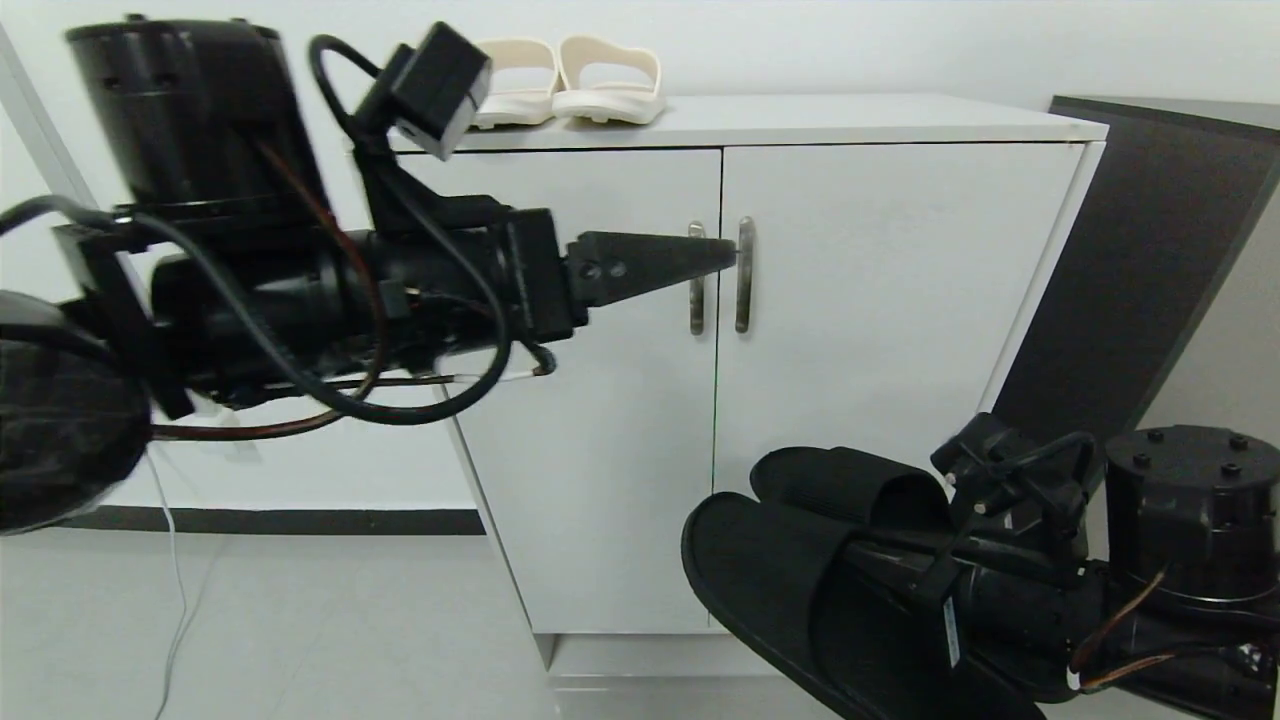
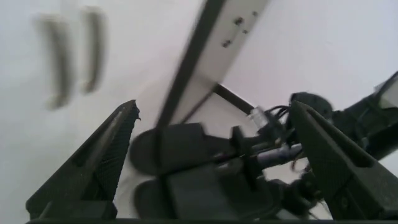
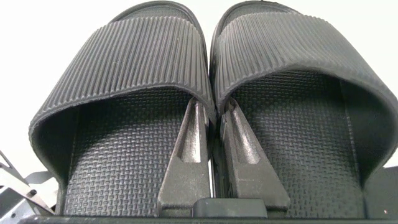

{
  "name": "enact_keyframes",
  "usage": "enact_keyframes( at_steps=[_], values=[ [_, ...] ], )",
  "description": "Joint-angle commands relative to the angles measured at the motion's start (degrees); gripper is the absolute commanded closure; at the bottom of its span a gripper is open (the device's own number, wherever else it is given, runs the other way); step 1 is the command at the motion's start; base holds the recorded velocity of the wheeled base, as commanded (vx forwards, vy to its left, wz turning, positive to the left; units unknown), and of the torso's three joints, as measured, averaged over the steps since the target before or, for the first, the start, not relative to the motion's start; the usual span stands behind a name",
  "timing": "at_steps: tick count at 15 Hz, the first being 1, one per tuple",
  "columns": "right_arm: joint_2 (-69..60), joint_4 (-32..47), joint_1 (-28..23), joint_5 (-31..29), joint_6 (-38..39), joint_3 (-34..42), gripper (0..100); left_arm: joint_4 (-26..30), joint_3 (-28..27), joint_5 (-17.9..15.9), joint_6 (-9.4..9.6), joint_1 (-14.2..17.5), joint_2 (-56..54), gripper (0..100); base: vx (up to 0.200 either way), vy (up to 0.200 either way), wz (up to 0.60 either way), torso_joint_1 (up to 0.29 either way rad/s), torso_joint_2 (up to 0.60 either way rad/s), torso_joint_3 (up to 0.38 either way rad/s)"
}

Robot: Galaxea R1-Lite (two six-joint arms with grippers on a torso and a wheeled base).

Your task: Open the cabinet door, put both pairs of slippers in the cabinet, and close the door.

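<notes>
**Slippers: four counted, one pair held**

Slippers total four, in two pairs.

Black pair (image 1: 790, 570): two slippers, side by side, held by the right claw (image 3: 213, 112). Its fingers (image 3: 186, 162) are pressed together on the touching inner edges of the two slippers, under the straps. The long axes run in line with those fingers. The toes point away from the wrist, toward the lower cabinet front in the head view.

Cream pair (image 1: 565, 80): two slippers, side by side on top of the cabinet (image 1: 850, 118). They are above the left claw (image 1: 730, 258) and well apart from it. Their long axes run front to back. Which end faces outward cannot be told.

Cabinet: one, with two doors (image 1: 880, 350), both shut. There are two handles (image 1: 744, 274), upright, just beside each other at the seam.

The left claw is level with the handles and points at them. In the left wrist view its fingers are spread wide with nothing gripped, and the handles lie off to one side. Whether it touches them cannot be told. The black pair sits lower than the left claw, well apart.
</notes>
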Motion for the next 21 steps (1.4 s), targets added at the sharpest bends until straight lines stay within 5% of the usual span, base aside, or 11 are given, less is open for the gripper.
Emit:
enact_keyframes(
  at_steps=[1,16,21],
  values=[
    [0.1,0.0,0.0,0.0,0.0,0.0,100,0.0,-4.6,0.0,-1.04,-3.1,7.3,0,0.000,0.000,0.00,0.000,0.00,0.000],
    [0.2,0.0,-0.3,0.1,0.0,0.0,100,-1.2,-21.0,12.2,-0.95,-2.8,22.9,0,0.000,0.000,0.00,0.000,0.00,0.000],
    [0.3,0.0,-0.3,0.0,0.0,0.1,100,1.0,-24.8,12.8,-0.95,-2.2,25.3,0,0.000,0.000,0.00,0.000,0.00,0.000]
  ],
)
